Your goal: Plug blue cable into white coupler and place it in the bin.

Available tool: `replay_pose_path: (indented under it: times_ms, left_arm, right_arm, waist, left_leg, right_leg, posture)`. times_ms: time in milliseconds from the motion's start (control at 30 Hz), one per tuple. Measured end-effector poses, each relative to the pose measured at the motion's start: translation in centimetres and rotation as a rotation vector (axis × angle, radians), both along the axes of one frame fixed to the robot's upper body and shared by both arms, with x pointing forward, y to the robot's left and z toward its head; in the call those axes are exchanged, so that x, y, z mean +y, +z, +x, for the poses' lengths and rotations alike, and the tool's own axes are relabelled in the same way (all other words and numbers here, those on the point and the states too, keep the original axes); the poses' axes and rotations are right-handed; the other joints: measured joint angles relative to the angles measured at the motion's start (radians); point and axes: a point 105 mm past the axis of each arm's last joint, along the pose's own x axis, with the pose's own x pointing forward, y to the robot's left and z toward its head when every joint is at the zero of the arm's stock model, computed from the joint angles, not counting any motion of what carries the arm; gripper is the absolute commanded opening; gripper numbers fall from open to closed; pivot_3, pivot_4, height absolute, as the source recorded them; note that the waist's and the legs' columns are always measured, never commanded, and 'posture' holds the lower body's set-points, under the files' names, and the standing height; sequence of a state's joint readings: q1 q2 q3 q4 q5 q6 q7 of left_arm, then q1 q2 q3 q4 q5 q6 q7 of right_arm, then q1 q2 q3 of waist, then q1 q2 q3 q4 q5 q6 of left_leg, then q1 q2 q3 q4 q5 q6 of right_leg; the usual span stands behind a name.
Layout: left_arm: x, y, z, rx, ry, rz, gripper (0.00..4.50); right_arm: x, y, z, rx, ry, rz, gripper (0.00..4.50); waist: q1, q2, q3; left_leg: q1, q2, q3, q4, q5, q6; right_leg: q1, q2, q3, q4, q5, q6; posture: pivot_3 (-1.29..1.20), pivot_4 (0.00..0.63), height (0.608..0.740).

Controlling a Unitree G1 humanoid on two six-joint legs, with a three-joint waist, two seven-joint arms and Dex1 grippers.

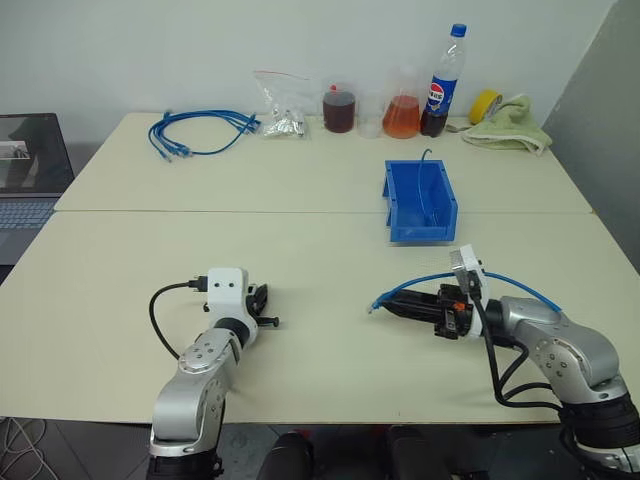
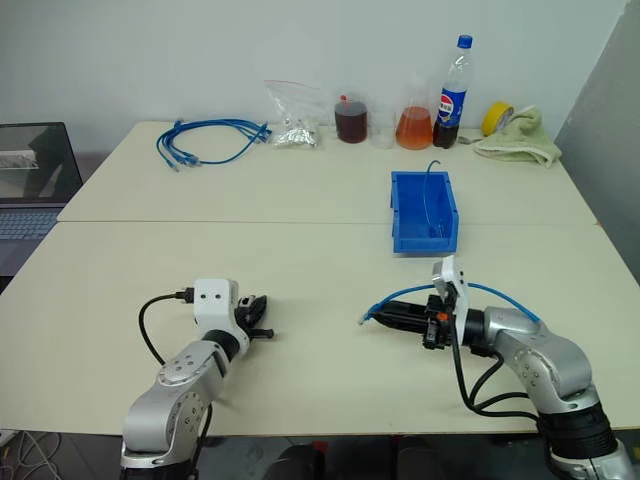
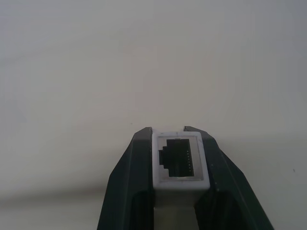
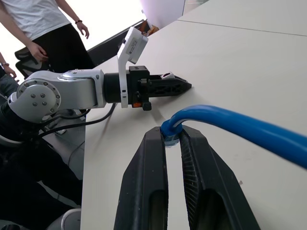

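The left gripper (image 3: 176, 143) has its two black fingers pressed against the sides of the small white plastic coupler (image 3: 177, 160), so the block sits between the jaws with its dark socket opening facing back toward the wrist camera. That grip reads as deliberate: the socket is left free and turned toward the left wrist camera, ready to take a plug.

The right gripper (image 4: 171, 139) has its jaws closed on the thin blue network cable (image 4: 230, 122) just behind its end. The end pokes out a little beyond the fingertips, and the rest of the cable arcs back over the wrist. Holding it so close to the plug probably keeps the tip stiff enough to steer into the socket.

In the head views the two grippers point at each other over the pale tabletop (image 1: 320, 250) but are apart, with bare table between the coupler and the cable tip, so the plugging step is not yet done. The next move calls for lining the plug up squarely with the socket.

Beyond the right jaws, further back on the table, stands the small open blue plastic bin (image 1: 421, 203), waiting for the joined pair; a thin cable already seems to hang into it. Far behind lie a coiled bundle of blue cables (image 1: 200, 130) and a clear bag of small parts (image 1: 280, 105).
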State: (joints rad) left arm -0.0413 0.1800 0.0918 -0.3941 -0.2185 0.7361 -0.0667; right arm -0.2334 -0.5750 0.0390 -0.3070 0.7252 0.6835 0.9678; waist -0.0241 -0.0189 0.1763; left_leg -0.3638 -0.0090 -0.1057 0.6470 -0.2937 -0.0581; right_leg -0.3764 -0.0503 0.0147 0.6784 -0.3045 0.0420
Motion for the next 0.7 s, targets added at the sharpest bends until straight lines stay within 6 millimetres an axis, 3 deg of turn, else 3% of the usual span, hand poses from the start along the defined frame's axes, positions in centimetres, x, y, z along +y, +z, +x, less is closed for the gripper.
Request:
replay_pose_path:
  times_ms: [433, 500, 700]
  left_arm:
    - [-0.37, -0.16, -0.04, 0.017, -0.015, 0.035, 0.63]
    - [-0.31, -0.17, -0.03, 0.017, -0.013, 0.037, 1.34]
    - [-0.57, -0.17, -0.01, 0.017, -0.031, 0.026, 2.46]
  right_arm:
    - [-0.16, -0.20, -0.36, 0.004, -0.008, -0.004, 0.13]
    - [-0.16, -0.19, -0.36, 0.004, -0.008, -0.004, 0.13]
    - [-0.14, -0.18, -0.37, 0.003, -0.008, -0.004, 0.13]
  waist:
    - [0.000, 0.000, 0.000]
    - [0.000, 0.000, 0.000]
    - [0.000, 0.000, 0.000]
  left_leg:
    - [0.001, 0.000, 0.000, 0.000, 0.000, 0.000]
    - [0.001, 0.000, 0.000, 0.000, 0.000, 0.000]
    - [0.001, 0.000, 0.000, 0.000, 0.000, 0.000]
  right_leg:
    - [0.001, 0.000, 0.000, 0.000, 0.000, 0.000]
    - [0.002, 0.000, 0.000, 0.000, 0.000, 0.000]
    - [0.002, 0.000, 0.000, 0.000, 0.000, 0.000]
  posture:
    - [0.00, 0.150, 0.740]
    - [0.00, 0.150, 0.740]
    - [0.00, 0.150, 0.740]
